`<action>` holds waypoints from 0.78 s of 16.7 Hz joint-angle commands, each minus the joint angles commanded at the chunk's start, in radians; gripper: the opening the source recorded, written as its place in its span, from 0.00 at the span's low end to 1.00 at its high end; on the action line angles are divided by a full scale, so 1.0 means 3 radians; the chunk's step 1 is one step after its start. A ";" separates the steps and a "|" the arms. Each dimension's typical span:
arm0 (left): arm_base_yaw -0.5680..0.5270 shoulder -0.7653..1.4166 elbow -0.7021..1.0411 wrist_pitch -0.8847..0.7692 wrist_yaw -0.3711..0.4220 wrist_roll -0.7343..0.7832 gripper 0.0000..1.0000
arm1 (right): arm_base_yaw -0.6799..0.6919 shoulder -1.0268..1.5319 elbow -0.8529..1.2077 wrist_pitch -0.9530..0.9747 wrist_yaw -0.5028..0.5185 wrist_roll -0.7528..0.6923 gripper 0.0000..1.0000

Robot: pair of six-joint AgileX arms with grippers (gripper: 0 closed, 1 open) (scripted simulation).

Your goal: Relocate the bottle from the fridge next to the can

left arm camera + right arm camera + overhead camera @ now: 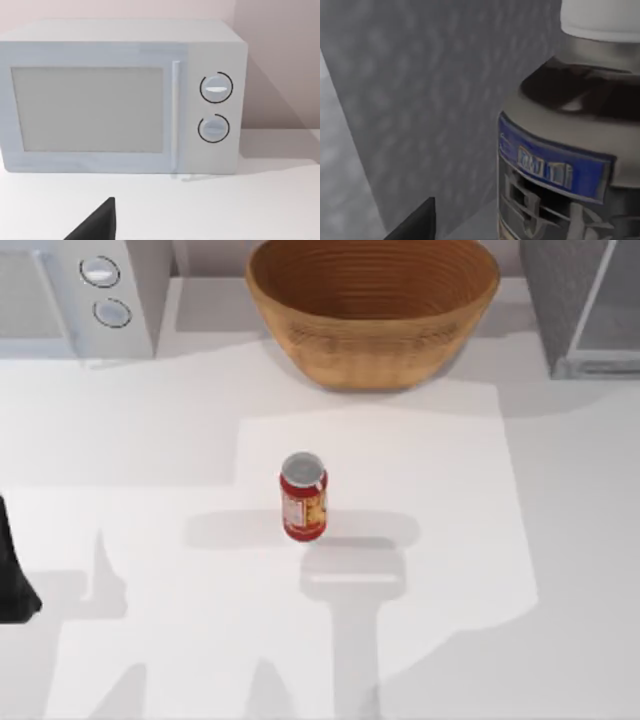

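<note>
My right claw (pixel 415 222) is close beside the bottle (pixel 565 150) inside the fridge (pixel 420 100), its grip impossible to tell; next I judge I must close on it and carry it to the can (pixel 303 497).

Top view is bright, even; soft grey shadows cross the white table (pixel 560 540), 1 dark patch lying at the far left edge w/ arm-shaped shadows near the front edge. Right wrist view is dim, bottle (pixel 570 165) close and blurred, faint glare on its shoulder.

fridge (pixel 585 305) cropped at corner, bottle (pixel 570 150) cut off
</note>
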 joint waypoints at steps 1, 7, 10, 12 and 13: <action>0.0000 0.0000 0.0000 0.0000 0.0000 0.0000 1.00 | 0.0039 0.0038 0.0070 -0.0034 0.0039 -0.0002 1.00; 0.0000 0.0000 0.0000 0.0000 0.0000 0.0000 1.00 | 0.0140 0.0136 0.0251 -0.0123 0.0140 -0.0007 1.00; 0.0000 0.0000 0.0000 0.0000 0.0000 0.0000 1.00 | 0.0140 0.0136 0.0251 -0.0123 0.0140 -0.0007 0.92; 0.0000 0.0000 0.0000 0.0000 0.0000 0.0000 1.00 | 0.0140 0.0136 0.0251 -0.0123 0.0140 -0.0007 0.77; 0.0000 0.0000 0.0000 0.0000 0.0000 0.0000 1.00 | 0.0140 0.0136 0.0251 -0.0123 0.0140 -0.0007 0.70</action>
